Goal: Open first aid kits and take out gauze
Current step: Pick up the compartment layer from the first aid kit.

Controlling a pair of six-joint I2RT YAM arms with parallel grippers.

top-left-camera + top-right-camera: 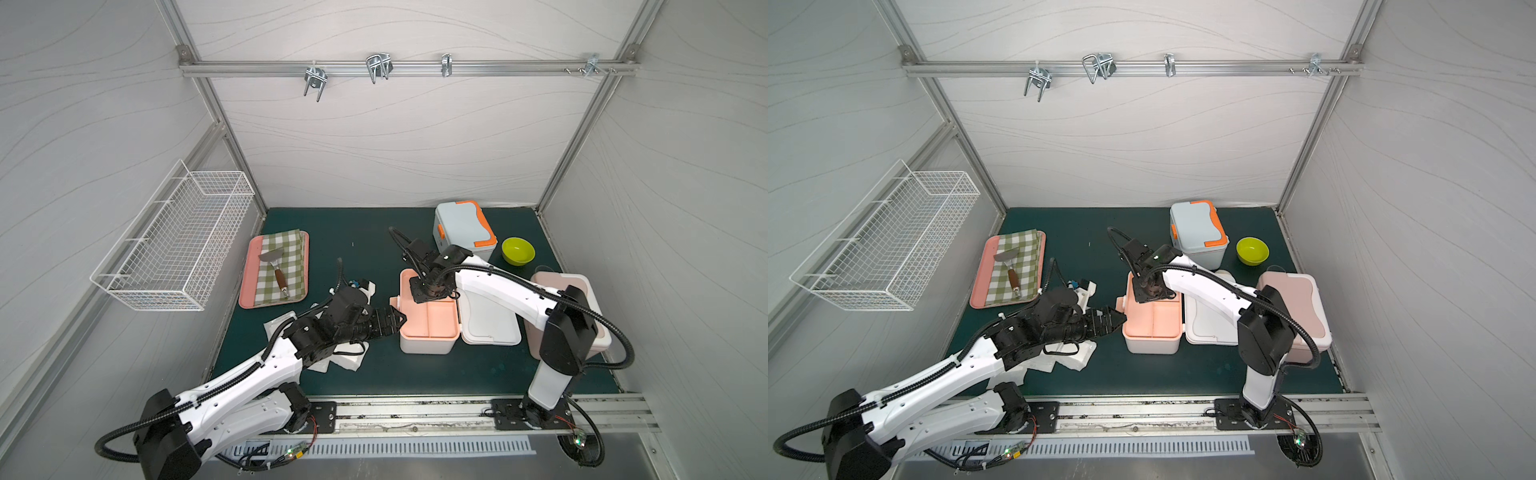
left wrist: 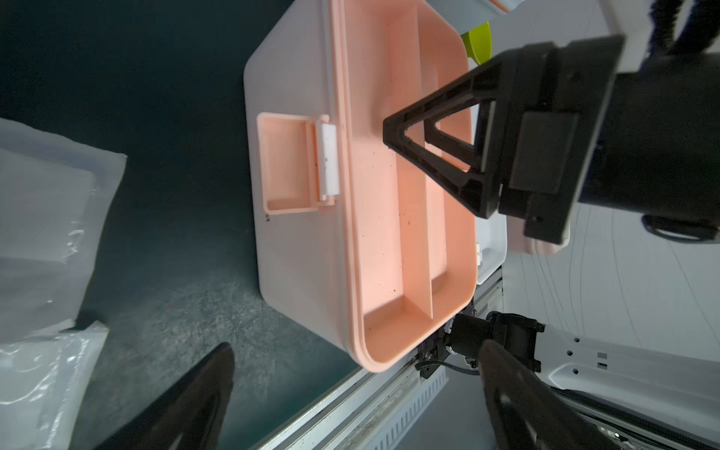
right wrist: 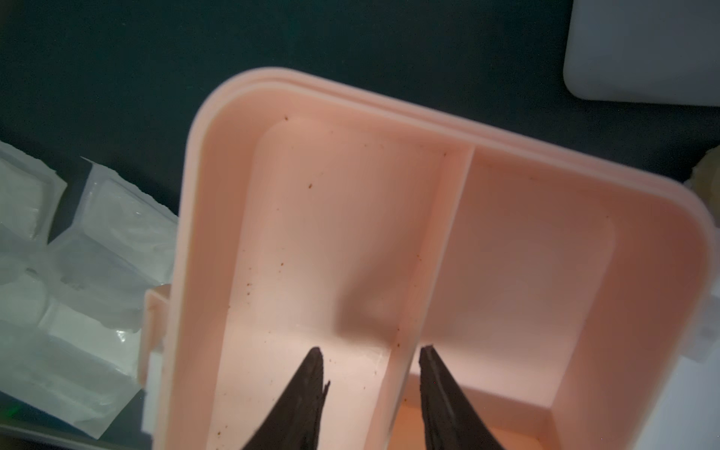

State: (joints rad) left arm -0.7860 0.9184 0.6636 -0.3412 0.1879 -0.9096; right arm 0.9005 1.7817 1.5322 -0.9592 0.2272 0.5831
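The tray divider was my next grip, inside the open white kit [image 1: 424, 347].
In both top views the kit sat mid-tabletop [image 1: 415, 374], lid [image 1: 490, 322] laid open, right jaws down in its empty peach tray [image 1: 432, 320]; gauze packets [image 1: 345, 363] lay under my left arm. The left wrist view showed the left jaws spread wide, holding nothing, just beside the latch [image 2: 290, 163]. In the right wrist view the right jaws stood part open astride the divider [image 3: 432, 241], not yet pinching; I judged it best to centre on it, close squarely and lift straight so the tray wouldn't bind.
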